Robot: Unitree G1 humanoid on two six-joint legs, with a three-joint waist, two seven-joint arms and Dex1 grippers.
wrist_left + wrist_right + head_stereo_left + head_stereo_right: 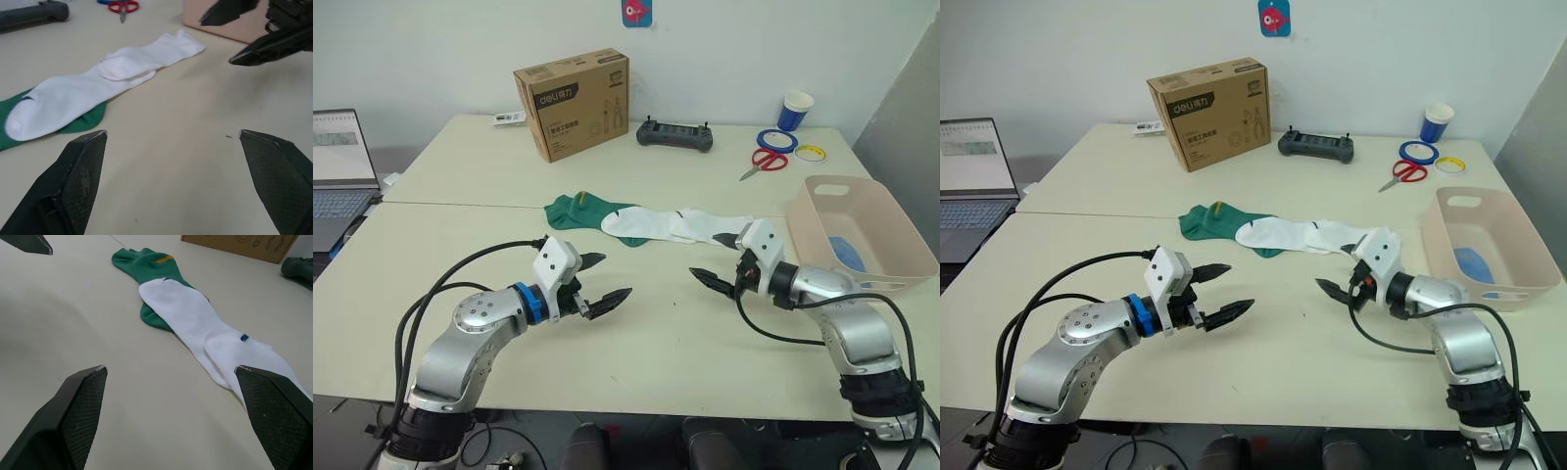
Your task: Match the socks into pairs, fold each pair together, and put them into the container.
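Observation:
Dark green socks (574, 210) lie in the middle of the table, partly covered by a white sock (639, 225). A second white sock (710, 225) overlaps the first and stretches right towards the container (810, 233), a pale pink basin at the right edge. A light blue sock (848, 252) lies inside it. My left gripper (617, 274) hovers open in front of the green socks, holding nothing. My right gripper (705, 256) is open and empty just in front of the right white sock's end. The right wrist view shows the white sock (195, 318) over the green one (146, 264).
At the back stand a brown cardboard box (573, 103), a black controller (675, 135), red scissors (762, 162), tape rolls (776, 139) and a blue cup (795, 110). A laptop (337, 171) sits at the far left.

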